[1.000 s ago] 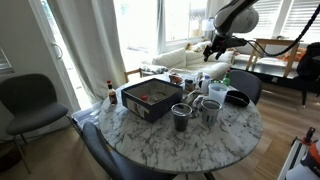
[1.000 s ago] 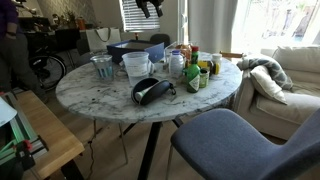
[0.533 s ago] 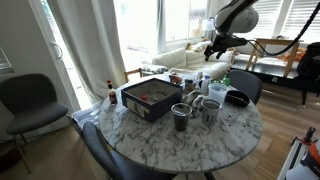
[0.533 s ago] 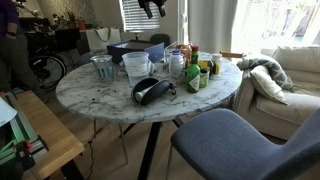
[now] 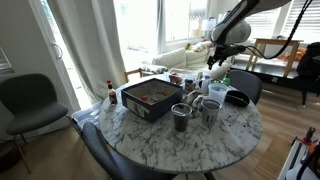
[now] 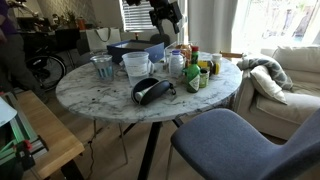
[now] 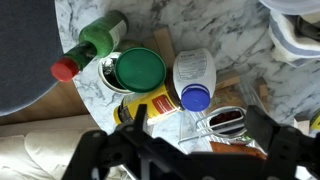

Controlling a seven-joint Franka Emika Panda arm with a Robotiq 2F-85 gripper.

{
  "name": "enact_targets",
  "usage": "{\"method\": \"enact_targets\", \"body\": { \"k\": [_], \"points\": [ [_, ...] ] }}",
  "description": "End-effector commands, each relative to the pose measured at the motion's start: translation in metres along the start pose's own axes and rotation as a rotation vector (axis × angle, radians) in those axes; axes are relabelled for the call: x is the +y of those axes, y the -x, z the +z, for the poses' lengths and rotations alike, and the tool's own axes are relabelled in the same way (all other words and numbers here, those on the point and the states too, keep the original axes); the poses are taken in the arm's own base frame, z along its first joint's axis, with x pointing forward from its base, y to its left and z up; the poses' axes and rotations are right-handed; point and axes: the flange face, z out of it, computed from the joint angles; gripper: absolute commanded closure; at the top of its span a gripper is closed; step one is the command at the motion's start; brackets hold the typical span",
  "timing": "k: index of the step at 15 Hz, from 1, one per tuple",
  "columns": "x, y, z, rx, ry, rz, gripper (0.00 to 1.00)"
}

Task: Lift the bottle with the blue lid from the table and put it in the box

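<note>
In the wrist view the bottle with the blue lid is whitish and stands on the white marble table, seen from above, with its cap toward the gripper. My gripper is open, and its dark fingers hang above the bottle cluster on either side of the cap. In both exterior views the gripper hovers over the bottles at the table's far side. The dark box with its pale grey inside lies beside them and also shows in an exterior view.
Next to the bottle stand a green-lidded jar, a yellow-labelled jar and a green bottle with a red cap. Clear plastic cups and an open black case are nearby. A black object lies mid-table. Chairs ring the table.
The arm has come down from high above the table toward the bottle cluster. Nothing on the table has moved.
</note>
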Motion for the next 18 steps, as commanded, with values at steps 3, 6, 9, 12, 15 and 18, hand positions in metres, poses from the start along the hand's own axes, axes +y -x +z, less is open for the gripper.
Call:
{"method": "enact_targets", "body": {
  "k": [3, 6, 9, 12, 15, 18],
  "points": [
    [-0.005, -0.026, 0.048, -0.096, 0.021, -0.068, 0.0],
    [-0.003, -0.035, 0.065, -0.135, 0.034, -0.074, 0.0],
    [0.001, -0.04, 0.077, -0.172, 0.036, -0.08, 0.1],
    [0.001, -0.04, 0.08, -0.222, 0.022, -0.098, 0.18],
    [0.0, -0.041, 0.082, -0.266, -0.002, -0.096, 0.24],
    [0.0, -0.044, 0.081, -0.312, -0.057, -0.074, 0.36]
  ]
}}
